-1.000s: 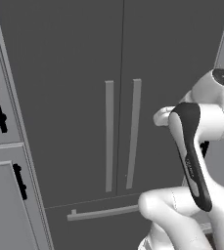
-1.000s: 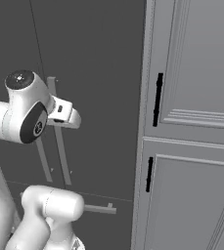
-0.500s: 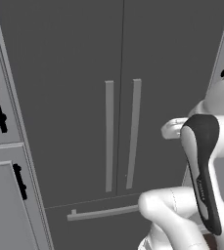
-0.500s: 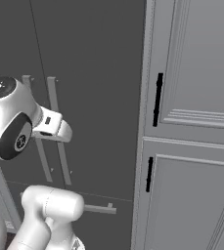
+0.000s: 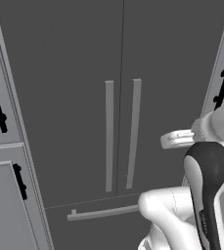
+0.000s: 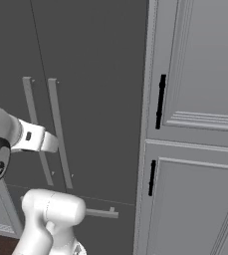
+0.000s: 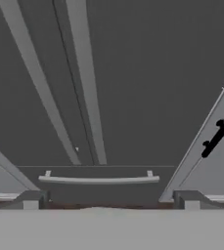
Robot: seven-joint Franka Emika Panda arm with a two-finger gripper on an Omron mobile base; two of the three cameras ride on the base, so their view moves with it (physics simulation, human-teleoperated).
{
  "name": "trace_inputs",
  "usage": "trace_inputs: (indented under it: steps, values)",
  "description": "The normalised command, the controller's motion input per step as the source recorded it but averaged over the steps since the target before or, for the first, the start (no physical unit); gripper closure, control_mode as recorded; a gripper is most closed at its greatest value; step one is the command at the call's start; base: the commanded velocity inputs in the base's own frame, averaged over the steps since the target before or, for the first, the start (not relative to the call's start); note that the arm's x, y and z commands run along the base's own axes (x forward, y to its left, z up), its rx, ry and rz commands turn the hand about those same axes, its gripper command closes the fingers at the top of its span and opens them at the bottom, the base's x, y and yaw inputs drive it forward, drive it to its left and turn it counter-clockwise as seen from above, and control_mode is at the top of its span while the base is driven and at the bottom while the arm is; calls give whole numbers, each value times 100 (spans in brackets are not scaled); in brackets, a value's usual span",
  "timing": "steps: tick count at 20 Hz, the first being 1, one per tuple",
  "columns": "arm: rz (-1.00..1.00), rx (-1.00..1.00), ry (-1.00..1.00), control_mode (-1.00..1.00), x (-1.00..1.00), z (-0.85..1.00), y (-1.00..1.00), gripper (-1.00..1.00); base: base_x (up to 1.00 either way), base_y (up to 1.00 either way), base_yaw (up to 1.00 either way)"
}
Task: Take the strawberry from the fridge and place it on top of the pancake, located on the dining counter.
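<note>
- Fridge (image 5: 79, 63) doors stand shut before us, two long vertical handles (image 5: 121, 134) meeting at the centre seam, the drawer handle (image 5: 103, 213) running across below.
- Cabinets (image 6: 195, 149) with black handles (image 6: 160, 101) flank the fridge on both sides.
- We hold our gripper (image 7: 111, 197) facing the fridge, short of the doors, level with the drawer in the hand view.
- Its fingertips (image 7: 31, 199) sit wide apart with nothing between them.

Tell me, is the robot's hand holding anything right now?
No, nothing. The gripper is open, its fingertips wide apart, facing the shut fridge.
</note>
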Motion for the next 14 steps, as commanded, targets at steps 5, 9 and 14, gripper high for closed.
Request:
trace_inputs:
  steps: [5,9,14]
  values:
    - [0,0,0,100,0,0,0,-100,-20,50,0]
    - [0,0,0,100,0,0,0,-100,-34,15,0]
    - [0,0,0,100,0,0,0,-100,-62,2,0]
